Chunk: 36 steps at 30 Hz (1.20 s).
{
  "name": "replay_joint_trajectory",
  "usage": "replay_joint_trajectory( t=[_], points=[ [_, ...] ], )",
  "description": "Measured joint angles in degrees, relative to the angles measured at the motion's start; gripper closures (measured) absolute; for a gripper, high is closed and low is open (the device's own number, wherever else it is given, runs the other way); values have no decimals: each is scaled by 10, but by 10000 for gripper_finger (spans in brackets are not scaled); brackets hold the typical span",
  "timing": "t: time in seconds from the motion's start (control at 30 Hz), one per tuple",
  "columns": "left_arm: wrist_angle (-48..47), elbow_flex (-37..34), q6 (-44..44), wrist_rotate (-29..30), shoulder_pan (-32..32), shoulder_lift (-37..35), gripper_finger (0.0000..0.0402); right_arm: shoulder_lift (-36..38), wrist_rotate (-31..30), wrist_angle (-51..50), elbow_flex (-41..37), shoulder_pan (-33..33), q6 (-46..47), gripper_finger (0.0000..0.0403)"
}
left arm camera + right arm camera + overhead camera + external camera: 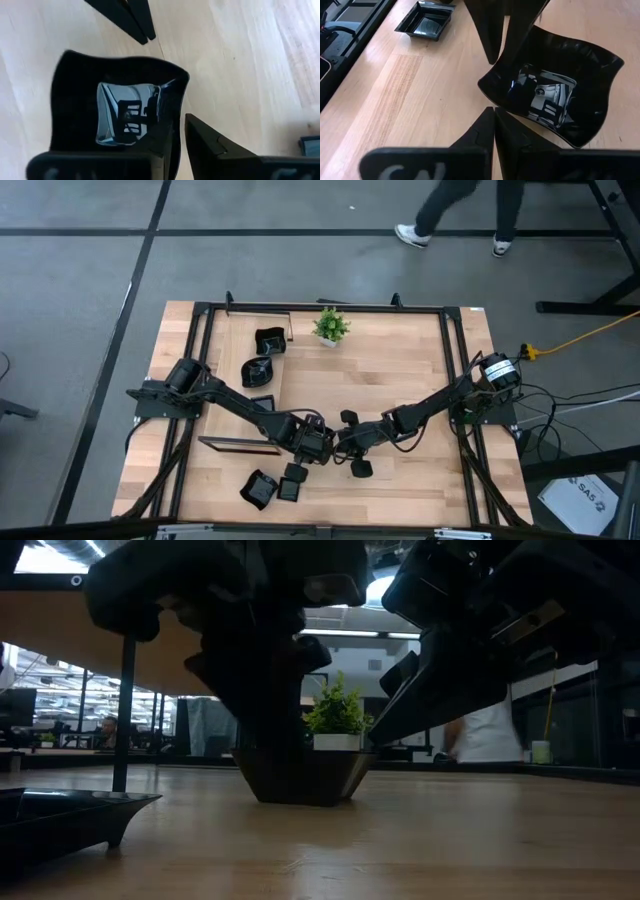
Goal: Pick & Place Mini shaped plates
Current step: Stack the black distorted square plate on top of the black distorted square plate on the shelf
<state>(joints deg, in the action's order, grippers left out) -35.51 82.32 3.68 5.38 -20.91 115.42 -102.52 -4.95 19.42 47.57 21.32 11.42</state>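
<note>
Black glossy wavy plate (322, 442) sat mid-table beneath both grippers from above; left wrist: left gripper (179, 131) straddled its rim, grip unclear; right wrist: right gripper (493, 125) closed, empty. Judged mid-grasp; next, clamp and lift.
</note>
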Motion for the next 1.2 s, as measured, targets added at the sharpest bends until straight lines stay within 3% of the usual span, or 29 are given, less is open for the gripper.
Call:
replay_joint_trajectory(
  t=[1.2],
  points=[
    [-33,33,-14,-4,0,9,362,0,0,0,0,0,-1,389]
  ],
)
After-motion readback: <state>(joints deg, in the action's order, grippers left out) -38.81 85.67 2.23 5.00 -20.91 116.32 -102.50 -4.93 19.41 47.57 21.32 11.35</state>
